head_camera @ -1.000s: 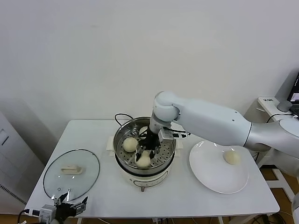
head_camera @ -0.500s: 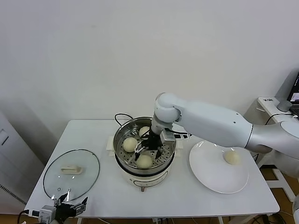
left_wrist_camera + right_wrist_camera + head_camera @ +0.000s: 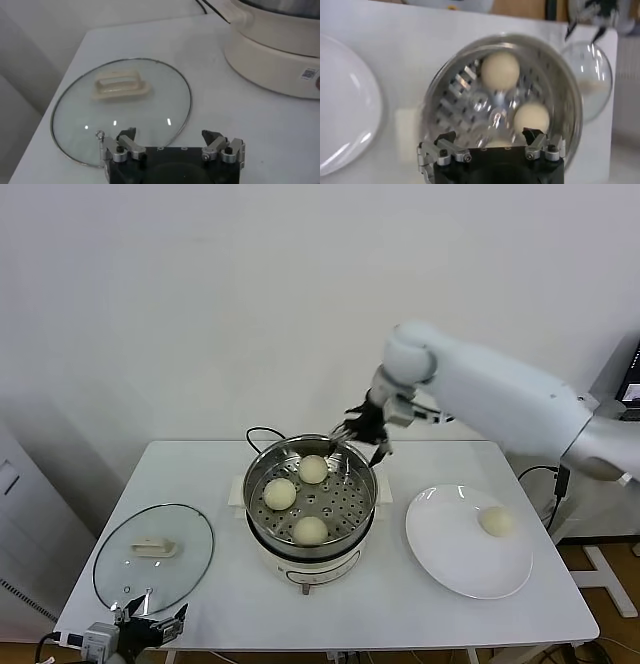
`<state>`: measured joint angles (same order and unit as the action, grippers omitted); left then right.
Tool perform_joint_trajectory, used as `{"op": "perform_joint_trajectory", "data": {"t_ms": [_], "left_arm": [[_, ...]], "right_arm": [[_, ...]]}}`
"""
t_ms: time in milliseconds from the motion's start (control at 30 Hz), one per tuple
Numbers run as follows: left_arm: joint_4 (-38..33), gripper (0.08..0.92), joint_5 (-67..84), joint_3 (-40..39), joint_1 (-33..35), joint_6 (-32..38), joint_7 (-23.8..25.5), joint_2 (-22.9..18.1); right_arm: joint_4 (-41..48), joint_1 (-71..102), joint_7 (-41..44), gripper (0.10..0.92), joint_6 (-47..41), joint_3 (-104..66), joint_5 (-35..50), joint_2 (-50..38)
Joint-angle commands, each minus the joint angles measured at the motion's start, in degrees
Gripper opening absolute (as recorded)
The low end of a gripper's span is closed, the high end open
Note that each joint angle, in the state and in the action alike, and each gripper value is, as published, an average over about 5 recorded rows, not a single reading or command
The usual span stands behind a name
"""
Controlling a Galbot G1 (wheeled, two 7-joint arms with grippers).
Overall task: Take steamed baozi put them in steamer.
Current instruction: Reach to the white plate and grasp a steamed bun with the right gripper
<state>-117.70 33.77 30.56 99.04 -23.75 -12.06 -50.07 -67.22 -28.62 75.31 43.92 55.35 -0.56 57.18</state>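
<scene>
Three baozi (image 3: pixel 311 530) are sitting in the steamer (image 3: pixel 256 484), and I'm hovering the right gripper (image 3: pixel 362 431), jaws wide and empty, over its back rim. I'm aiming next for the last baozi (image 3: pixel 495 521) on the white plate (image 3: pixel 450 569), coming straight down and squeezing gently. Left gripper (image 3: pixel 172 141) is parked open by the glass lid (image 3: pixel 75 120).

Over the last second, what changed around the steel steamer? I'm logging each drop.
The right gripper let go of a cream-white bun on the shiny steel steamer's perforated tray, opened, and rose back above the far rim. Unchanged: two other buns inside, one bun on the flat white plate, the glass lid, the left gripper open beside it.
</scene>
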Motion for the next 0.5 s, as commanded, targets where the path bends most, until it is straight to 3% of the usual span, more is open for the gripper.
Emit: {"op": "perform_joint_trajectory", "data": {"t_ms": [33, 500], "left_arm": [[0.0, 0.823, 0.0, 0.2, 0.2, 0.0, 0.0, 0.1], [0.0, 0.823, 0.1, 0.5, 0.1, -0.1, 0.0, 0.2]], "right_arm": [[12.1, -4.5, 6.2, 0.823, -29.5, 4.7, 7.9, -6.9], [18.7, 6.4, 7.8, 0.823, -29.1, 1.8, 2.7, -14.5]]}}
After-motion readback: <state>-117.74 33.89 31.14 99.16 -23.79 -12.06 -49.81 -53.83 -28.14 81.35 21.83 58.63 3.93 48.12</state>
